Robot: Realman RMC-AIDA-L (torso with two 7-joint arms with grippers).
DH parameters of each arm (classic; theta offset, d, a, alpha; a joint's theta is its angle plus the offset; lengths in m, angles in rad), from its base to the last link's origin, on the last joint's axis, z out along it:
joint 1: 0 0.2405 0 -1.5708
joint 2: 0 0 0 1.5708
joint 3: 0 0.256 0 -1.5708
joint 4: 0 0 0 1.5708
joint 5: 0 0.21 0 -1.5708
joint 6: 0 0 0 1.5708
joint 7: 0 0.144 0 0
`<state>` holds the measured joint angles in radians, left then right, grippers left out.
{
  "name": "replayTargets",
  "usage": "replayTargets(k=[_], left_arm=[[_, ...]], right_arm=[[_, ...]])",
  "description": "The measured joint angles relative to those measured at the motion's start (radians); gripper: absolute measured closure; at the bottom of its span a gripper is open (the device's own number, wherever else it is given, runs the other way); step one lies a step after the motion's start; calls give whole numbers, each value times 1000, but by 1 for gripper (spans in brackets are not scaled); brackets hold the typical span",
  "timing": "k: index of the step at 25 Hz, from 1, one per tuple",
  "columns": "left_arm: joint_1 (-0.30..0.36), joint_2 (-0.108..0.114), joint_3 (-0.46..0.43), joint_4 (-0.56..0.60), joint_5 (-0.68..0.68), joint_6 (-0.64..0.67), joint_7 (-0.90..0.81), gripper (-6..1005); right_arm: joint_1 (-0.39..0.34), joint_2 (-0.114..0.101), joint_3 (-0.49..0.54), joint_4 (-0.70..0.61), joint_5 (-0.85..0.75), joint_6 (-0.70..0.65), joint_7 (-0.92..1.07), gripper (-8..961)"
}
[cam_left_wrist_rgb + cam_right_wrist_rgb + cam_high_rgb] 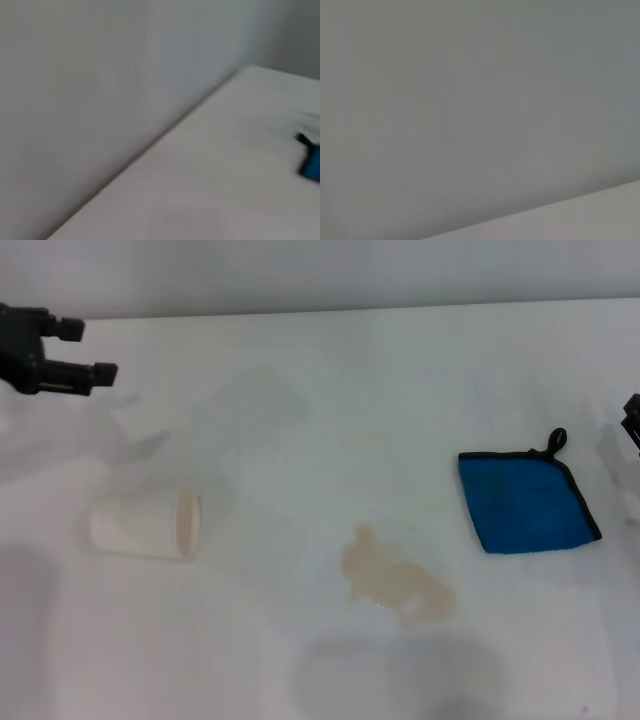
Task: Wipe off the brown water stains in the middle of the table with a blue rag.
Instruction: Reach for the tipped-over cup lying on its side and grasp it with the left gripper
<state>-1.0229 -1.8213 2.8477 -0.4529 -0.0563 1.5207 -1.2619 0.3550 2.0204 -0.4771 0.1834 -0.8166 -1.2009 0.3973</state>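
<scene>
The head view is showing the pale tan puddle of brown water stains (398, 583) mid-table (320, 390), the square blue rag (527, 502) lying apart rightward, a tipped white paper cup (148, 526) leftward, and the black left gripper (88, 350) hovering with fingers parted; the right gripper (632, 420) is barely peeking in.

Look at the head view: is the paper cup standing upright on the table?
No, the paper cup lies on its side on the table, its open mouth facing the brown stain.

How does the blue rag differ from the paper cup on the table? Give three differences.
The blue rag is bright blue with black edging; the paper cup is plain white. The rag lies flat; the cup lies tipped on its side. The rag is right of the brown stains, the cup left. Both rest untouched.
</scene>
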Motion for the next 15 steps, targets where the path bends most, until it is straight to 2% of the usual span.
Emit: replayTargets(k=[3, 7, 10, 15], left_arm=[[-24, 17, 0, -62, 47, 111, 42, 174], [-71, 35, 0, -93, 175, 224, 97, 173], [-113, 34, 0, -108, 275, 242, 99, 173], [-181, 12, -1, -110, 446, 241, 110, 173]], right_arm=[[2, 0, 0, -3, 1, 5, 0, 113], [7, 0, 0, -9, 2, 11, 0, 113], [12, 0, 0, -17, 2, 22, 0, 114], [25, -2, 24, -31, 2, 70, 0, 114]])
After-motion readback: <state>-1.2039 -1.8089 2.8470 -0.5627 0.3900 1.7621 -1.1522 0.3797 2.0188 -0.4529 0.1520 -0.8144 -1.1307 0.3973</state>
